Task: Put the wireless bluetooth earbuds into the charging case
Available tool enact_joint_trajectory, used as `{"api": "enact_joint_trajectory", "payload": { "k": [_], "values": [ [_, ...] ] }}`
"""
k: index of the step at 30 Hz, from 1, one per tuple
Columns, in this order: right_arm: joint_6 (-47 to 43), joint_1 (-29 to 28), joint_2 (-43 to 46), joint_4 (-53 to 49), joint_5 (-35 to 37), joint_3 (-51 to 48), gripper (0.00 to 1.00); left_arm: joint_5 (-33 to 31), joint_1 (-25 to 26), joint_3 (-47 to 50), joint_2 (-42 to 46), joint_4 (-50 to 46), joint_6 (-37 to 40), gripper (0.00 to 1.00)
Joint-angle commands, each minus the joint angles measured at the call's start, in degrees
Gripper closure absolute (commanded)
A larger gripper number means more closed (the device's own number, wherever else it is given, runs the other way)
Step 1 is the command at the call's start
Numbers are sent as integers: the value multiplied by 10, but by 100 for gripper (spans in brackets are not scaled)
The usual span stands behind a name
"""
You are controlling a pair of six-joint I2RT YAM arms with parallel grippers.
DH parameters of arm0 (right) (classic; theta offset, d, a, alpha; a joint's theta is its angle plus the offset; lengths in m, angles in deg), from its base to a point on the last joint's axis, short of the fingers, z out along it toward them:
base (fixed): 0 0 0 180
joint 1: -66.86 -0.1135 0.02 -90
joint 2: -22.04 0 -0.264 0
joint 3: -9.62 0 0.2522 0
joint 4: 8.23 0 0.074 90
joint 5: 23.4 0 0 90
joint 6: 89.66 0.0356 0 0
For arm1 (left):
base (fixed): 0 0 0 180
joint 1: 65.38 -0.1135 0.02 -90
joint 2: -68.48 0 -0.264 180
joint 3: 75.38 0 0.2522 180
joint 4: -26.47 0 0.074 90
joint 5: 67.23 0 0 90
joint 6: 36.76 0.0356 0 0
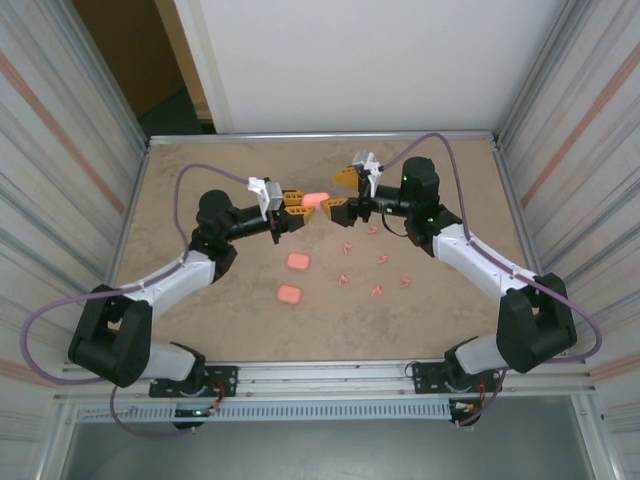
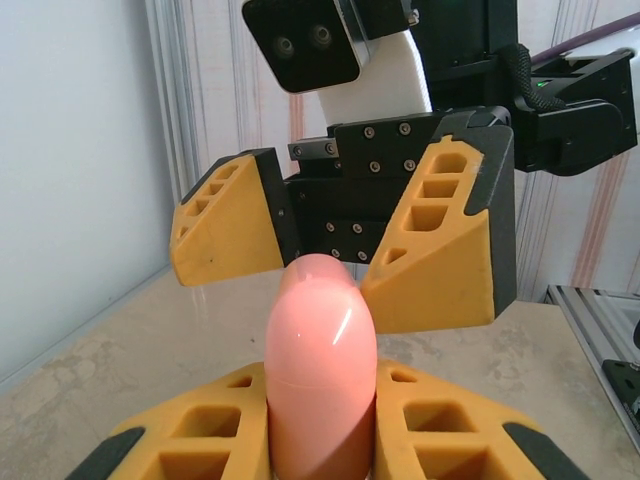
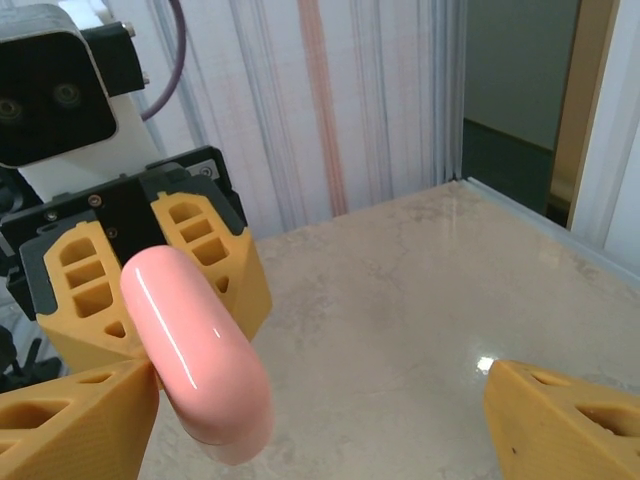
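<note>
Wireless bluetooth earbuds [image 1: 383,260], tiny salmon-pink stemmed plastic pieces, lie on the beige table [image 1: 200,330] at five o'clock from the right gripper [image 1: 340,192], whose jaws spread around a glossy pink rounded charging case [image 1: 316,200] pinched by the left gripper [image 1: 296,206].

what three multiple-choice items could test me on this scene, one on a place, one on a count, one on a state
1. Where is the glossy pink plastic case held by the left gripper?
A. lifted between the two grippers
B. flat by the right arm's base
C. off the table

2. How many rounded-square pink cases lie on the tan table?
A. none
B. two
C. five

3. How does the right gripper stand?
A. shut on an earbud
B. shut, empty
C. open around the held case's tip

Key: 1 A, the case hangs in the air between both grippers; 2 B, two lie flat near the table's middle; 3 C, its yellow fingers spread either side of the case.
</note>
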Motion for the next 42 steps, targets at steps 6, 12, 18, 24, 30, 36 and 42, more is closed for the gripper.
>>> {"api": "enact_joint_trajectory", "payload": {
  "k": [6,12,18,24,30,36,42],
  "values": [
    [18,9,-15,9,28,36,24,13,5,-15,0,20,6,100],
    [20,19,-16,5,27,44,25,12,5,-15,-1,14,9,100],
    [21,27,-10,-8,20,51,25,-2,5,-9,2,6,16,100],
    [19,49,42,-59,32,28,24,-65,5,18,25,-21,36,100],
    [27,70,85,-222,102,30,24,-102,1,62,58,-28,41,100],
    [68,89,91,-371,147,47,26,-110,-2,89,93,-37,41,100],
    [98,88,76,-492,172,69,31,-128,-5,115,127,-41,42,100]
  ]
}}
